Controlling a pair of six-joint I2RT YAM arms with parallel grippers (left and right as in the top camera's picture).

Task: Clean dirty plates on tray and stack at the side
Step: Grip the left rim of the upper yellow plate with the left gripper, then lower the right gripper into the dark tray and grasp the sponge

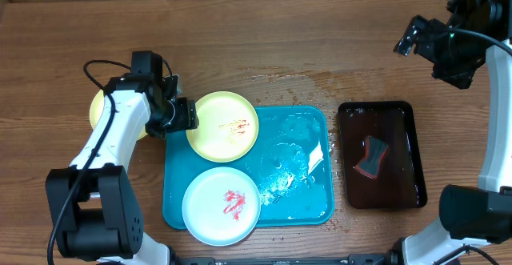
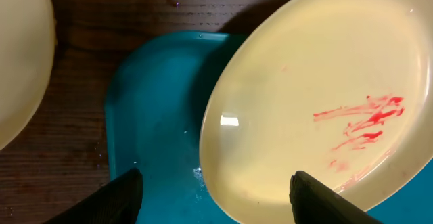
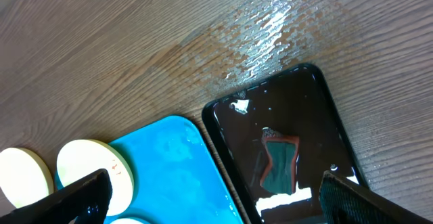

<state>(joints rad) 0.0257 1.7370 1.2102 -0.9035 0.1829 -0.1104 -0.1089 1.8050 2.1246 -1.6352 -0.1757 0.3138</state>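
A yellow-green plate with red smears lies at the far left corner of the turquoise tray. A pale blue plate with a red smear lies at the tray's near left corner. A second yellow-green plate rests on the table to the left, partly hidden by my left arm. My left gripper is open at the smeared plate's left edge. In the left wrist view the open fingers straddle that plate's rim over the tray. My right gripper is open and empty, high at the far right.
A dark tray holding water and a sponge stands right of the turquoise tray. It also shows in the right wrist view between the open fingers. Water is spilled on the table behind the trays.
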